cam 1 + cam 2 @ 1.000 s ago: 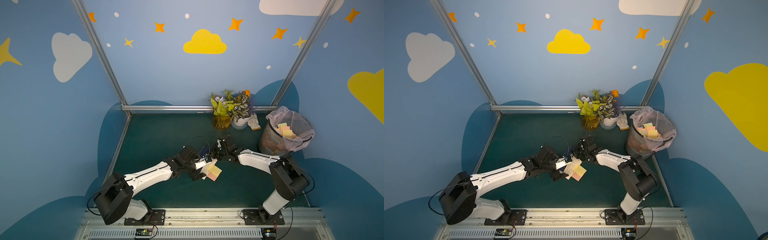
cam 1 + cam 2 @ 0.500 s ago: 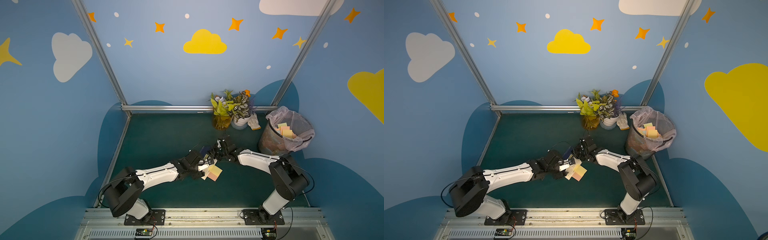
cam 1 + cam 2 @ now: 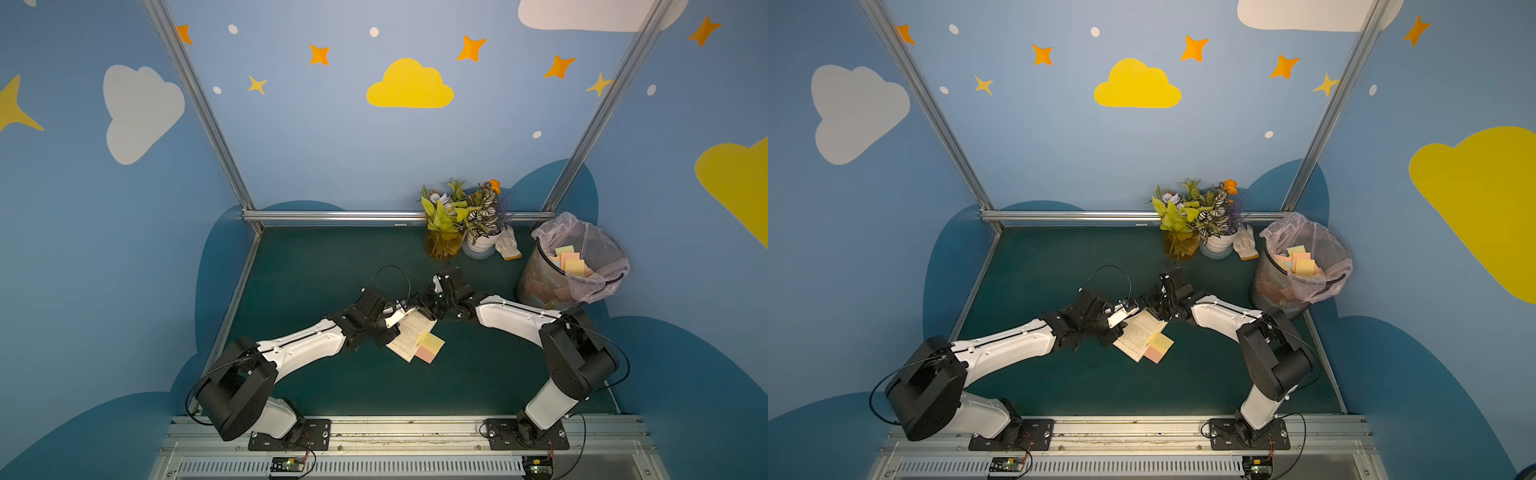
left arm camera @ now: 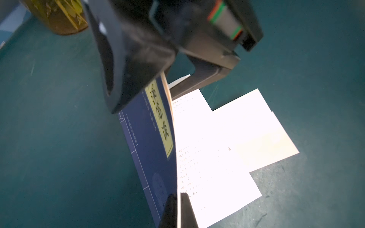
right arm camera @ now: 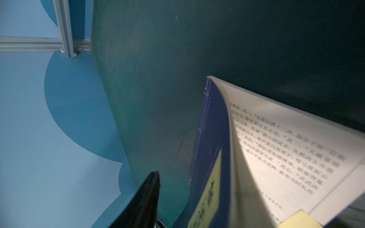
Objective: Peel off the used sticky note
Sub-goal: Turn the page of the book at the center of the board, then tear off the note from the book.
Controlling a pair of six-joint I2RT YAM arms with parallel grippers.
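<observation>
Open book (image 3: 409,337), lying near the middle of the green table (image 3: 324,266), printed page upward. A yellow sticky note (image 3: 433,341) is stuck at the page's outer edge and overhangs it. A pink sticky note (image 3: 427,354) is partly covered by it. Both notes are shown in both top views. The blue cover (image 4: 150,150) is raised upright and is pinched at its free edge by the left gripper (image 4: 178,207), whose fingers are pressed together on it. The right gripper (image 3: 430,302) is placed at the cover's other end, jaws spread to either side, nothing clamped. One finger (image 5: 147,197) is seen apart from the cover. Potted plants (image 3: 461,216) and a glove (image 3: 509,246) are at the back edge. A lined mesh bin (image 3: 536,286) holding notes is at the right.
</observation>
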